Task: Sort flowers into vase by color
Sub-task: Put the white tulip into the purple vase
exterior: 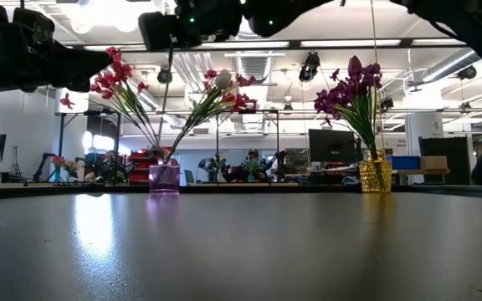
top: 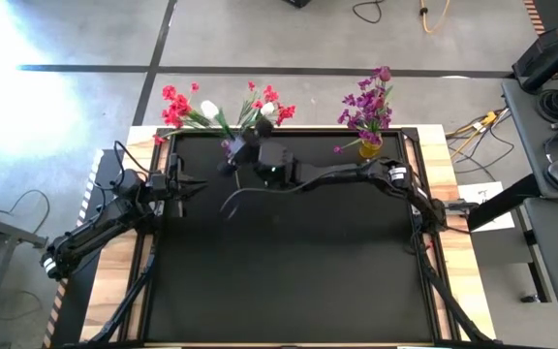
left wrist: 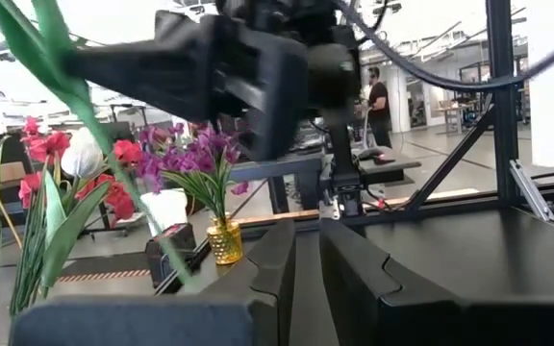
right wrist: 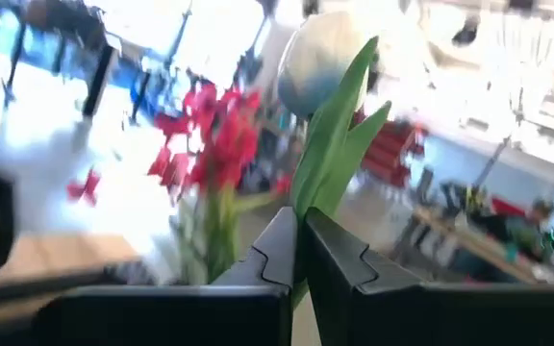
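Observation:
A clear pink-tinted vase at the table's far edge holds red flowers and a white bud. A gold vase to its right holds purple flowers. My right gripper is raised beside the pink vase and shut on a white tulip. The tulip's long green stem trails toward the near side. My left gripper waits low at the table's left, with a narrow gap between its fingers. My right gripper pinches the white tulip's green stem and leaves a short way below the bud, between its two fingers. The fingers lie across the stem. The flower is lifted clear of the table, with the bud beyond the fingertips and the rest of the stem hanging behind.
Both vases stand along the black table's far edge. Wooden borders flank the mat on both sides. The right arm stretches across the far half. The room behind holds desks, monitors and a person.

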